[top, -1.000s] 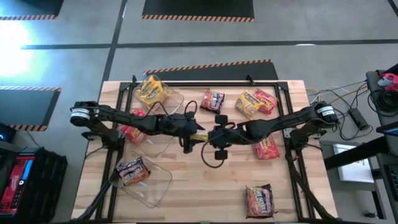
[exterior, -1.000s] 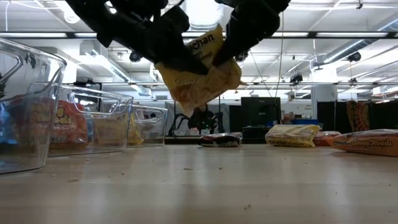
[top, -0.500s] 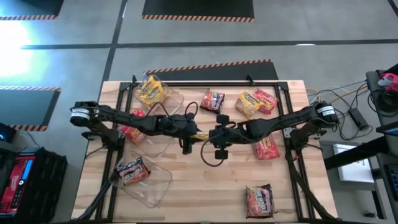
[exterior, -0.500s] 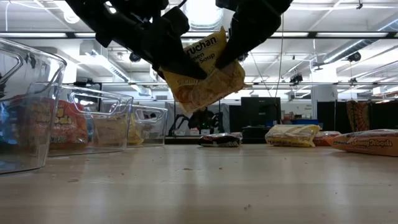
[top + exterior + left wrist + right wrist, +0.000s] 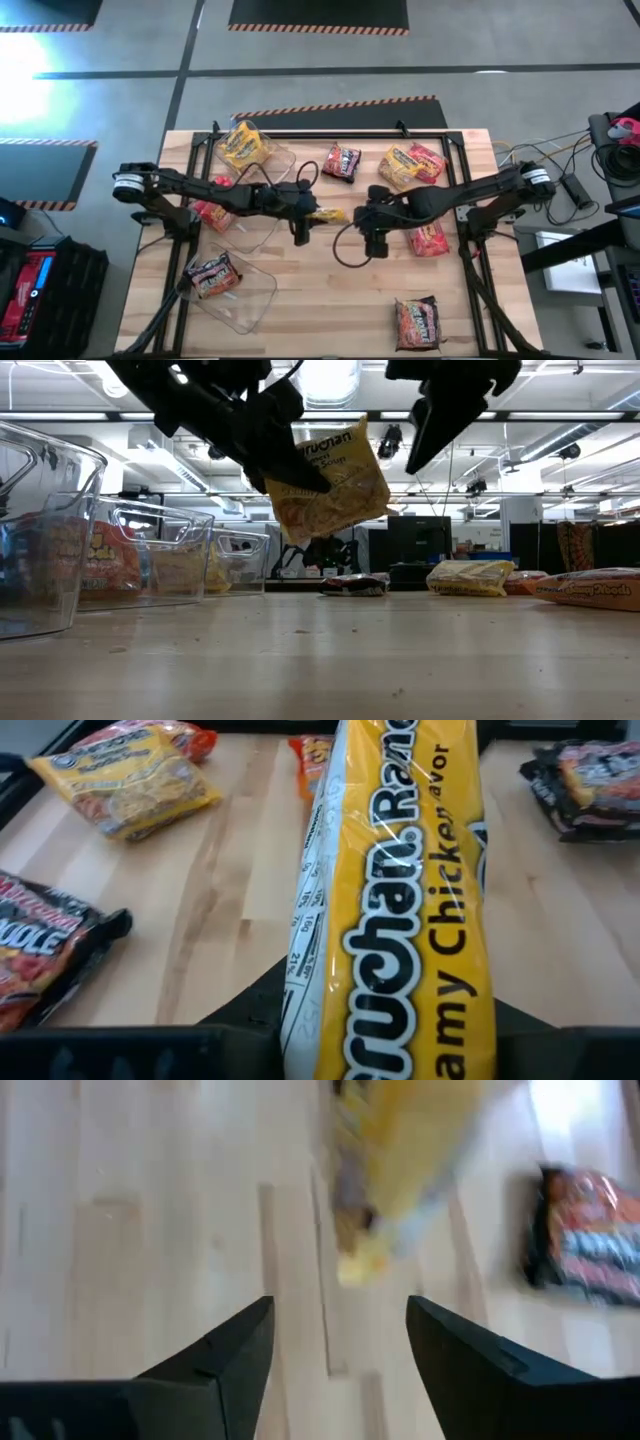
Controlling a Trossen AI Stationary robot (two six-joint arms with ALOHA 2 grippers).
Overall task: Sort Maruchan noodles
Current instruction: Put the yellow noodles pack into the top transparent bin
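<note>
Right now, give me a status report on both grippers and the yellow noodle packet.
Left gripper shut on yellow packet, held above the table. Right gripper open, empty, off to the packet's side. Nothing between the packet and the clear bins.

Your surface [image 5: 300, 290] was a pale wooden plank top. Along its far edge you had a red and dark packet [image 5: 342, 161] lying flat, and just beside it to the right a yellow packet [image 5: 400, 167] with a red one [image 5: 428, 160] touching it. An orange-red packet [image 5: 428, 238] lay nearer the right side, and a dark packet [image 5: 417, 320] sat alone near the front right corner. On your left stood three clear bins: the far one [image 5: 275, 160] held a yellow packet, the middle one [image 5: 255, 230] a red packet, the near one [image 5: 250, 300] a dark packet.
</note>
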